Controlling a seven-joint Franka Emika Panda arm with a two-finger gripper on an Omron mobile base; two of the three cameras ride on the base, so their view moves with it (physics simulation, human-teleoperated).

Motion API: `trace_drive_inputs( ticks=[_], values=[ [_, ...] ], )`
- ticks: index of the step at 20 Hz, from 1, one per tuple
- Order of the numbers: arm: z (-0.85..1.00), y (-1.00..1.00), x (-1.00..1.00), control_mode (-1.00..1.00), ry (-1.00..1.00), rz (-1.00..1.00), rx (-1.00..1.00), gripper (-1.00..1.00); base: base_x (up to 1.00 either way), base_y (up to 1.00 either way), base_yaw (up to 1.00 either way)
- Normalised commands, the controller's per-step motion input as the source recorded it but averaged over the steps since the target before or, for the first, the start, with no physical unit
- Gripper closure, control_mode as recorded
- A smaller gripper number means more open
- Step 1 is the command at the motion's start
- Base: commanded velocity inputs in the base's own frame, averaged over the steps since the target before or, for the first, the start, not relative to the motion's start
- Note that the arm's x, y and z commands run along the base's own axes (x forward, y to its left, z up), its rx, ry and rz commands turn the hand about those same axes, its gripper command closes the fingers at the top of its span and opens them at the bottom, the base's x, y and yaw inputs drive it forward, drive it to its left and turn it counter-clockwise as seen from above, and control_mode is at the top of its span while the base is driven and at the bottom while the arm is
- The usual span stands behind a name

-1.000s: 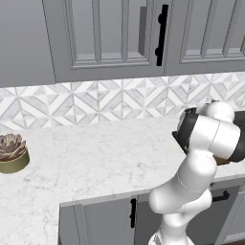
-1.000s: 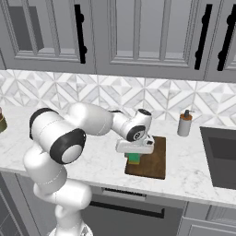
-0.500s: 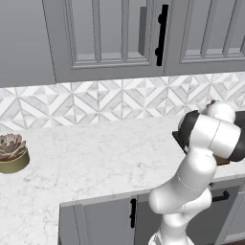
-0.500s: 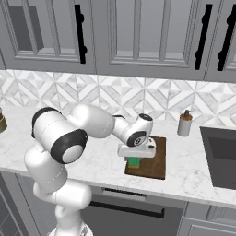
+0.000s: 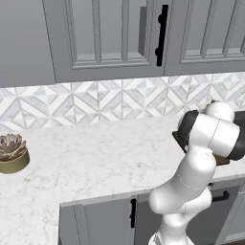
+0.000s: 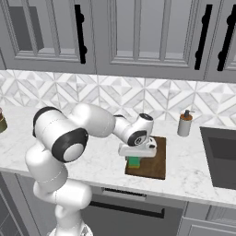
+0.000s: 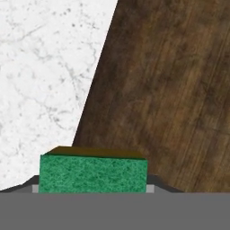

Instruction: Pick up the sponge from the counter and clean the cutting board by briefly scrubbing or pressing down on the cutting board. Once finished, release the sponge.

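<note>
My gripper (image 6: 136, 156) is shut on the sponge (image 6: 134, 162), a small green block with a yellow layer, and points straight down. The sponge rests on the near left corner of the dark brown cutting board (image 6: 155, 162), which lies on the white marble counter (image 6: 99, 163). In the hand view the sponge (image 7: 93, 173) sits low in the middle with its green face toward the camera and the fingertips show on both sides of it. The board (image 7: 170, 90) spreads behind it, and the counter (image 7: 40, 67) lies to the left. In the left base view my own arm hides the gripper and the sponge.
A soap bottle (image 6: 185, 123) stands behind the board on the right. A dark sink (image 6: 222, 156) is set into the counter further right. A succulent in a pot (image 5: 12, 153) sits far left. Grey cabinets hang above the tiled backsplash.
The hand has come down a little with the sponge in it, bringing the sponge onto the board's near left corner. The board has not moved.
</note>
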Motion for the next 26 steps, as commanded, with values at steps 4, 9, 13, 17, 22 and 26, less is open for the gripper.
trace_drive_inputs(
  ticks=[4, 9, 13, 17, 22, 26],
  values=[
    [0.0, 0.05, 0.39, -1.0, 0.0, -0.05, 0.02, 1.0, 0.0, 0.0, 0.0],
    [0.0, 0.1, 0.55, -1.0, 0.0, -0.07, 0.02, 1.0, 0.0, 0.0, 0.0],
    [0.0, 0.08, 0.65, -1.0, 0.0, -0.05, 0.0, 1.0, 0.0, 0.0, 0.0],
    [0.0, 0.02, 0.69, -1.0, 0.0, -0.02, 0.0, 1.0, 0.0, 0.0, 0.0],
    [0.0, 0.0, 0.57, -1.0, -0.01, -0.03, 0.0, 1.0, 0.0, 0.0, 0.0],
    [0.0, 0.0, 0.43, -1.0, -0.04, -0.01, 0.0, 1.0, 0.0, 0.0, 0.0]
  ],
)
